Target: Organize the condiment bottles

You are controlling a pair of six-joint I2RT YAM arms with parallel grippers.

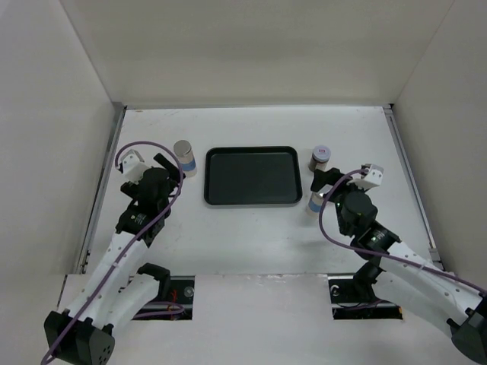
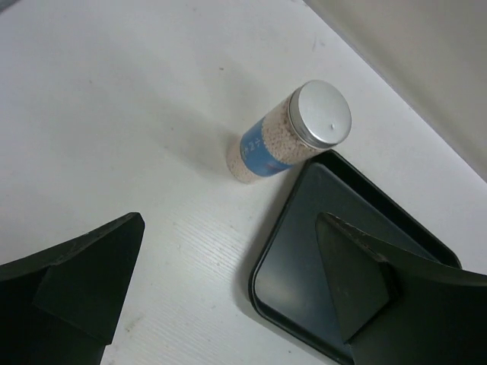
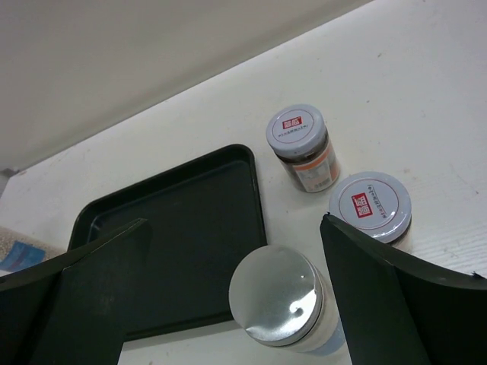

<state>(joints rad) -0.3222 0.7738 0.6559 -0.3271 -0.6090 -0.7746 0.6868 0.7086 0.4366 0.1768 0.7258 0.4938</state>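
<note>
Both the left tool [image 2: 228,228] and the right tool [image 3: 233,224] are spread wide and hold nothing. On the white tabletop [image 2: 114,114], one blue-banded bottle [image 2: 278,141] stands just left of the black tray [image 1: 251,176]. To the tray's right stand a grey-capped bottle [image 3: 281,300], a far jar [image 3: 303,152] and a near jar [image 3: 370,205]. The jars' red lid labels are too small to read.

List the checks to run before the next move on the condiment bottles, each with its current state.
1. Left gripper open: ok.
2. Right gripper open: ok.
3. Tray holds nothing: ok.
4. Blue-band bottle standing beside the tray, ahead of the left gripper: ok.
5. Silver-capped bottle beyond the right gripper's opening: ok.
6. Nearer red-label jar free of the right gripper: cannot tell; farther jar apart: ok.
</note>
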